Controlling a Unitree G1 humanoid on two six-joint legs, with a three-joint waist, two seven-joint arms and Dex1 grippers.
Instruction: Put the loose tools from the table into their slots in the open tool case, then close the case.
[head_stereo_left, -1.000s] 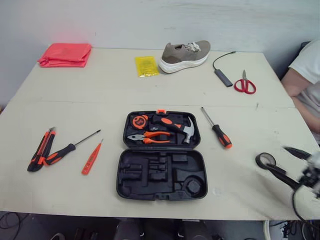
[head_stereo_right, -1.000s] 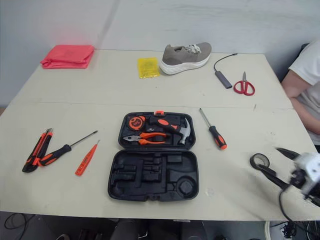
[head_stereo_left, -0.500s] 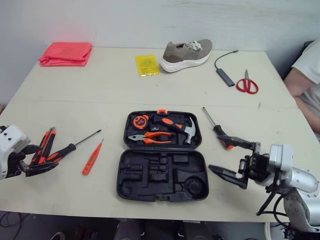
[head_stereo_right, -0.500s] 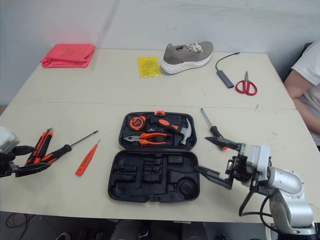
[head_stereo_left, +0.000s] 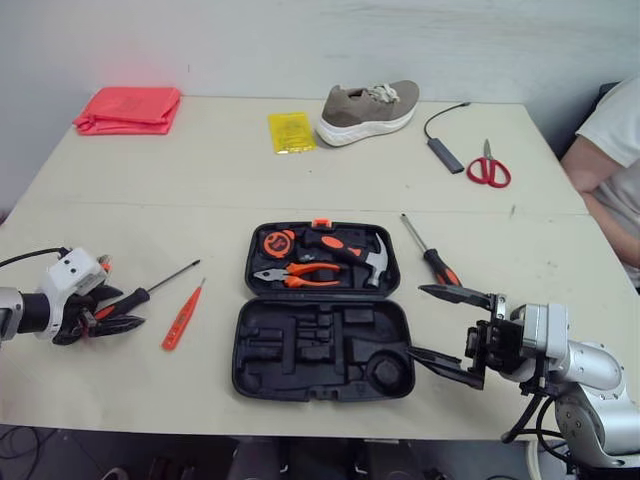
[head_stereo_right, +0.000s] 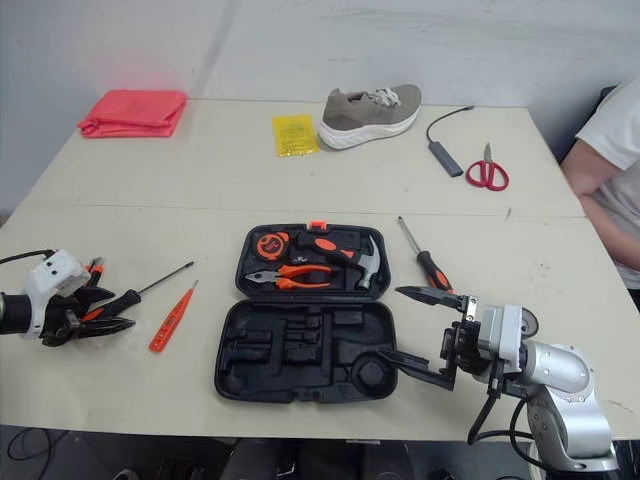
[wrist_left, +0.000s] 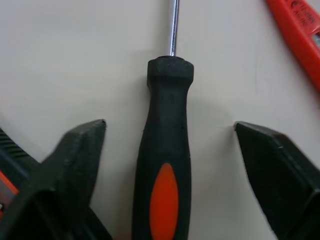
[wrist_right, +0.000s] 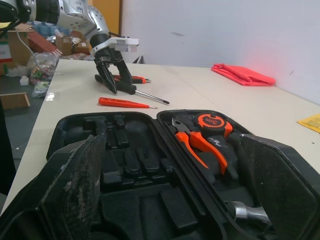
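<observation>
At the centre of the table (head_stereo_left: 200, 190) you see the case (head_stereo_left: 300, 352) lying open, with pliers (head_stereo_left: 295, 273), hammer (head_stereo_left: 357, 253) and tape measure (head_stereo_left: 277, 241) seated in its far half. Toward the table's left edge, your left gripper (head_stereo_left: 125, 310) has its fingers (wrist_left: 75, 160) spread wide on either side of a screwdriver (wrist_left: 163, 150) handle, clear of it on both sides and gripping nothing. A tester pen (head_stereo_left: 182, 315) lies just beside that screwdriver, on the case side. Your right gripper (head_stereo_left: 418, 321) sits at the case's right front corner, fingers wide apart and holding nothing. A second screwdriver (head_stereo_left: 436, 262) lies right of the case, near the far finger.
</observation>
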